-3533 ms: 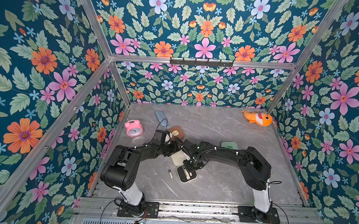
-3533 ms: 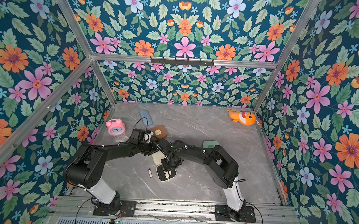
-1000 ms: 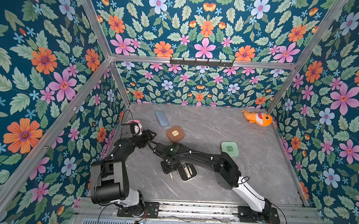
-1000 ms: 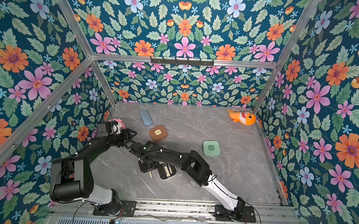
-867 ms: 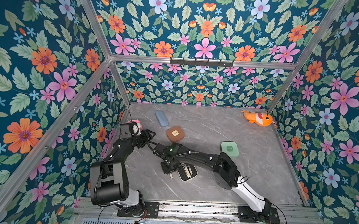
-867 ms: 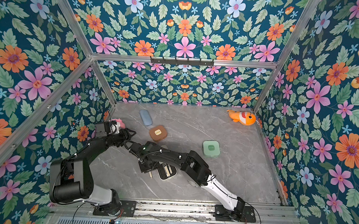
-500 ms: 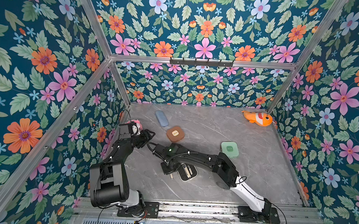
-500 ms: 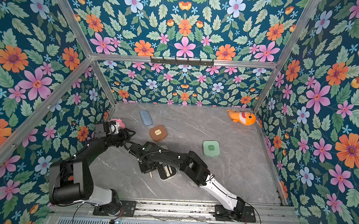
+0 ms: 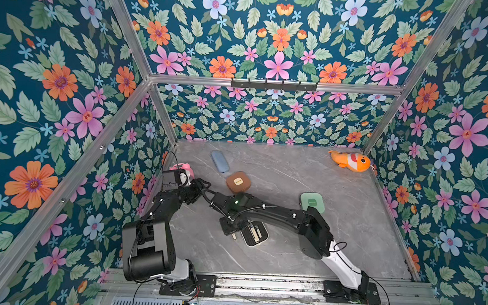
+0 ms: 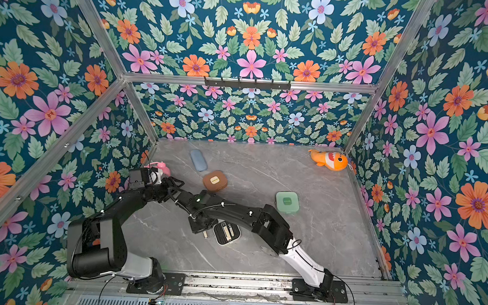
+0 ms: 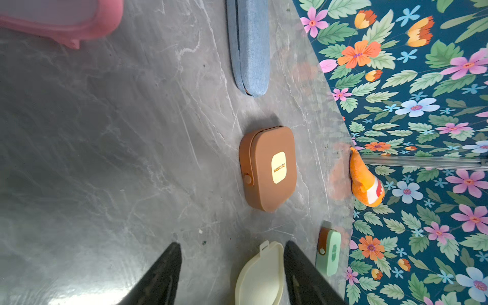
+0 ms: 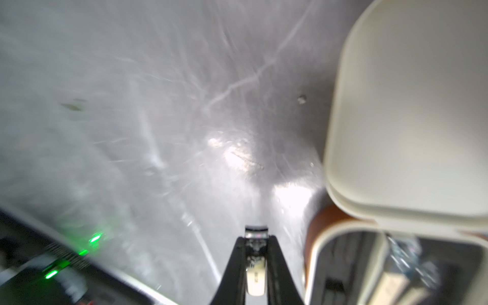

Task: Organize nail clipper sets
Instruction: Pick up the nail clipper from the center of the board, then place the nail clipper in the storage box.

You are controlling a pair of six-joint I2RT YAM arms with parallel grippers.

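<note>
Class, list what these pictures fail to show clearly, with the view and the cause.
Pink alarm clock: mostly behind the left arm in both top views; cut off by the left wrist view's edge.
Clipper in the right gripper: blurred in the right wrist view.
Cream lid: covered by the right arm in both top views.

Table point(image 9: 293, 176): grey marble, white veins. Walls point(image 9: 271, 45): teal, pink-orange-blue flowers, green leaves. Around black left pincer point(image 11: 232, 247): brown case point(image 11: 261, 190) (cream label, dark lettering), mint case point(image 11: 328, 253), denim-blue pouch point(image 11: 249, 47), pink clock point(image 11: 60, 21). In black right pincer point(image 12: 255, 239): beige-silver clipper point(image 12: 255, 274); beside it, cream case point(image 12: 409, 118).
</note>
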